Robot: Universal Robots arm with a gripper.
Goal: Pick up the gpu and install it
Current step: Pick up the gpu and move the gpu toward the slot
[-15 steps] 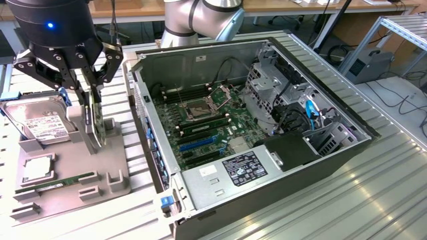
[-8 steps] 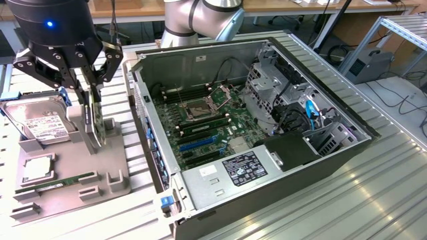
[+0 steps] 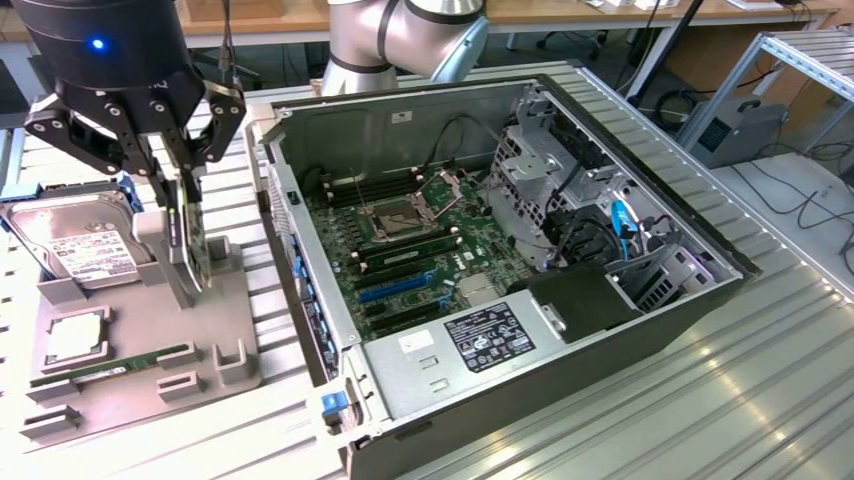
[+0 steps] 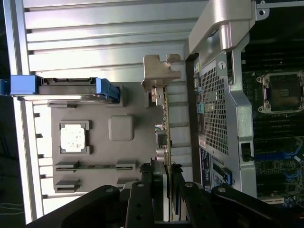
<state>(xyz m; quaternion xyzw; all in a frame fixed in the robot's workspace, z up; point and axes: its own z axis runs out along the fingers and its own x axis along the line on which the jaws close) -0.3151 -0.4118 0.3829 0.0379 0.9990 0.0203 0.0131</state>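
Note:
The gpu (image 3: 187,245) is a thin dark card with a pale metal bracket (image 4: 160,71) at one end. It stands upright on its edge over the grey holder tray (image 3: 134,400), at the exterior view's left. My gripper (image 3: 176,185) comes down on it from above and is shut on the card's upper edge. In the wrist view the gpu (image 4: 169,142) appears edge-on as a thin line, with my gripper (image 4: 166,183) and one black finger (image 4: 145,190) on each side of it. I cannot tell whether the card's lower edge still touches the tray.
The open computer case (image 3: 641,300) lies to the exterior view's right of the tray, its motherboard (image 3: 414,250) exposed. On the tray sit a hard drive (image 3: 80,245) in blue rails, a processor chip (image 3: 74,335) and a green memory stick (image 3: 114,365). The case wall (image 4: 218,109) stands close beside the card.

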